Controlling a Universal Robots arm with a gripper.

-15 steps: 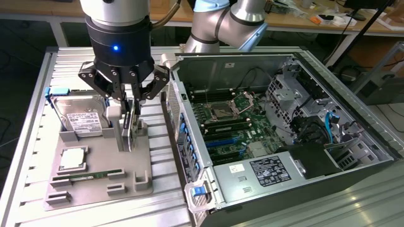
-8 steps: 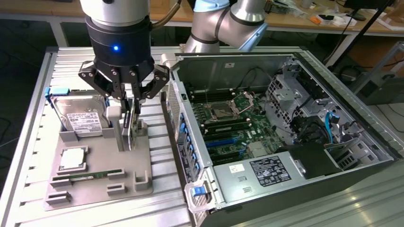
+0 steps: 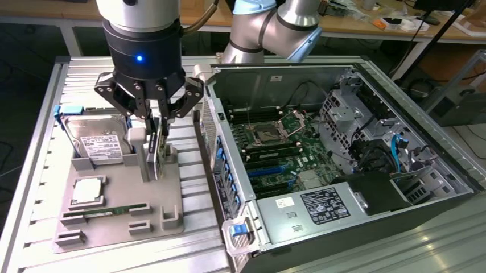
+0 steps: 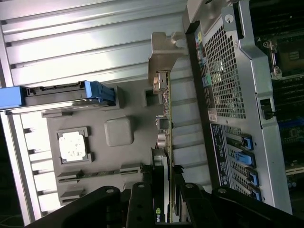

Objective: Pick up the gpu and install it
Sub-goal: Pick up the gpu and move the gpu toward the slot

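The tool (image 3: 157, 131) is clamped on the top edge of the gpu (image 3: 154, 160), which stands upright in the gray holder (image 3: 114, 224) beside the computer case (image 3: 266, 85); a slow, straight lift should keep it from catching.

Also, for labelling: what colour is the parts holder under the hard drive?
Grey parts holder; exterior view shows it best.

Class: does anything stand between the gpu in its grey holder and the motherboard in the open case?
Yes: the rear wall of the case, with blue clips, rises between the grey holder, where the gripper holds the gpu on edge, and the motherboard. The case is open on top.
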